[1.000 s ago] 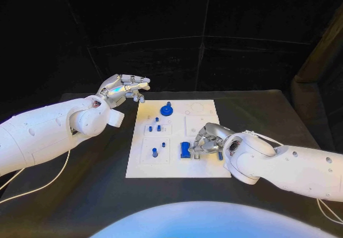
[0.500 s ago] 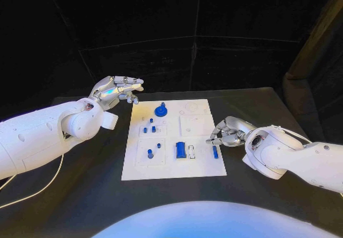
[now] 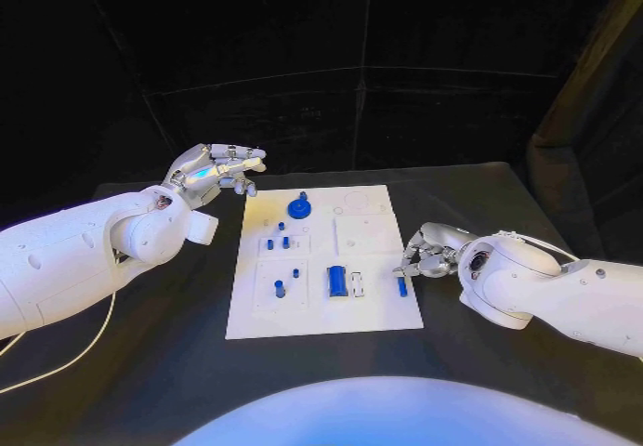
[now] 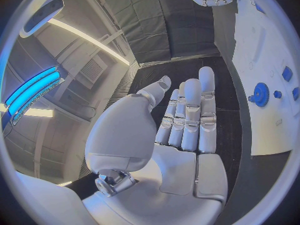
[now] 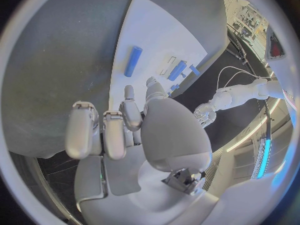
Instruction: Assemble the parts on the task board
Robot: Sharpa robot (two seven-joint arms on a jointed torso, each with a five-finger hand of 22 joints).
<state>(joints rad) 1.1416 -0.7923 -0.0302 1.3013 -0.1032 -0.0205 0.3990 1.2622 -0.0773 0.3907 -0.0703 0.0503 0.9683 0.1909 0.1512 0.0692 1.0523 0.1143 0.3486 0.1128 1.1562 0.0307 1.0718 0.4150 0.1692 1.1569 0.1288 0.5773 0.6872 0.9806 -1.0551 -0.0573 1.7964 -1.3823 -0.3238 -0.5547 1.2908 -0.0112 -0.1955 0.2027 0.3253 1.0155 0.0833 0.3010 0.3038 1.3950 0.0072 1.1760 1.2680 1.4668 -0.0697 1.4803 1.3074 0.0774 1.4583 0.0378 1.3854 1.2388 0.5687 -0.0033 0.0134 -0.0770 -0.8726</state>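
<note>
Nearest you on the black tabletop [image 3: 161, 362] lies the white rectangular task board [image 3: 321, 321], its long sides running away from you. Your right hand [image 3: 431, 253] sits just off the board's right edge, about level with its near half, its silver fingers curled in; from the head view I cannot make out anything between them, so it looks closed on nothing. Just inside that right edge, close to the fingertips but apart from them, lies a slim blue bar [image 3: 402, 286], flat on the board; the right wrist view shows it too [image 5: 132, 60], lying free on the white plate. Toward the board's middle you have a wider blue block [image 3: 338, 281] with a pale strip beside it. At the near left stand two small blue pegs [image 3: 281, 288]. Farther on, in the left middle, is a cluster of small blue pins [image 3: 278, 243]. Near the far edge stands a round blue gear-like piece [image 3: 302, 208], which the left wrist view also catches [image 4: 260, 94]. Your left hand [image 3: 215, 167] is raised beyond the board's far left corner, holding nothing; the left wrist view shows its fingers [image 4: 190, 116] stretched out straight, side by side.
</note>
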